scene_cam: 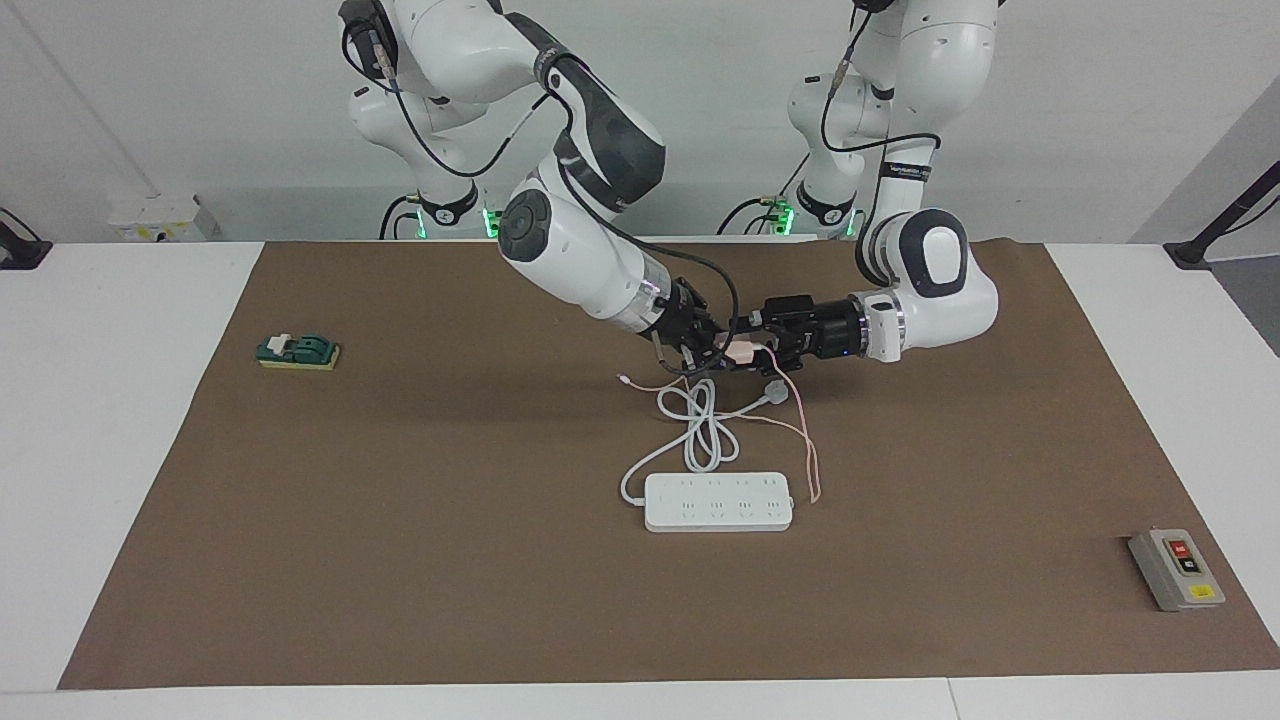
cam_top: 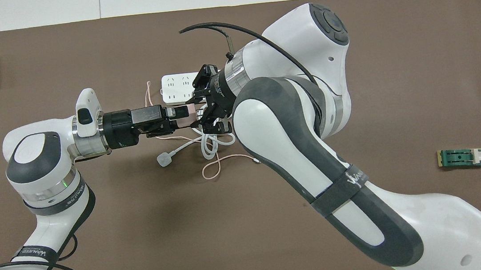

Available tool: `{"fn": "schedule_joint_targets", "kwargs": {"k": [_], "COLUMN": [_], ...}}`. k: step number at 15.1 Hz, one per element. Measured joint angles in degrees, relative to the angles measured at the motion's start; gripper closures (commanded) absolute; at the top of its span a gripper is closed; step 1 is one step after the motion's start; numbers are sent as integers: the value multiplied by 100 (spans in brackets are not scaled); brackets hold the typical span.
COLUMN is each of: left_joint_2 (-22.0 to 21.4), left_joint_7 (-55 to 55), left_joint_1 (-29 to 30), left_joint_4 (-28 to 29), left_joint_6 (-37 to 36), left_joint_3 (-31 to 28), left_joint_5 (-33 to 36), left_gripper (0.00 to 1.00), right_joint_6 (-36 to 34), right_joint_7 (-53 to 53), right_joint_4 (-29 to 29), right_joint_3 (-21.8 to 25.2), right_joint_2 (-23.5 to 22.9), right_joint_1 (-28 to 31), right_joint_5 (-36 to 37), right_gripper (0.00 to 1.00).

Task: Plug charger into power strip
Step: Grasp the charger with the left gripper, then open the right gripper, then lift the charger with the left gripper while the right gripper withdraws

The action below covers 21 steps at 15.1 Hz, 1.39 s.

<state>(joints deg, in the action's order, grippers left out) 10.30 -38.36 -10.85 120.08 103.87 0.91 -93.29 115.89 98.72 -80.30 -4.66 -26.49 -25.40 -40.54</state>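
Both grippers meet in the air over the coiled thick white cord, the small pale pink cube charger between the left gripper and the right gripper — a handover, I judge, though which fingers truly clamp it I cannot tell. Next, one must release and the other carry the prongs down to the long flat white power strip, farther from the robots — one charger, one strip, two grippers.
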Motion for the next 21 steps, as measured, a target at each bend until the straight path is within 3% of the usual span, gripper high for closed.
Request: {"fn": "schedule_joint_targets", "kwargs": {"k": [3, 4, 5, 12, 13, 21], "left_joint_2": [0, 0, 0, -5, -6, -11], "left_joint_7": [-4, -5, -6, -67, -85, -222], "left_joint_1": [0, 0, 0, 14, 15, 104], "left_joint_4": [0, 0, 0, 4, 4, 2], "left_joint_6": [1, -1, -10, -110, -115, -134], "left_joint_3": [-12, -20, -26, -65, -69, -96], "left_joint_5": [-2, -3, -4, -14, -15, 19], "left_gripper": [81, 96, 100, 100, 100, 100], "right_joint_6": [0, 0, 0, 7, 14, 140], "right_joint_7": [0, 0, 0, 0, 0, 9], "right_joint_4": [0, 0, 0, 18, 22, 64], "right_joint_3": [0, 0, 0, -5, -6, 43], "right_joint_2": [0, 0, 0, -4, -7, -7], "right_joint_1": [0, 0, 0, -4, -7, 76], "right_joint_5": [0, 0, 0, -68, -69, -70], "right_gripper": [100, 100, 100, 99, 1, 0]}}
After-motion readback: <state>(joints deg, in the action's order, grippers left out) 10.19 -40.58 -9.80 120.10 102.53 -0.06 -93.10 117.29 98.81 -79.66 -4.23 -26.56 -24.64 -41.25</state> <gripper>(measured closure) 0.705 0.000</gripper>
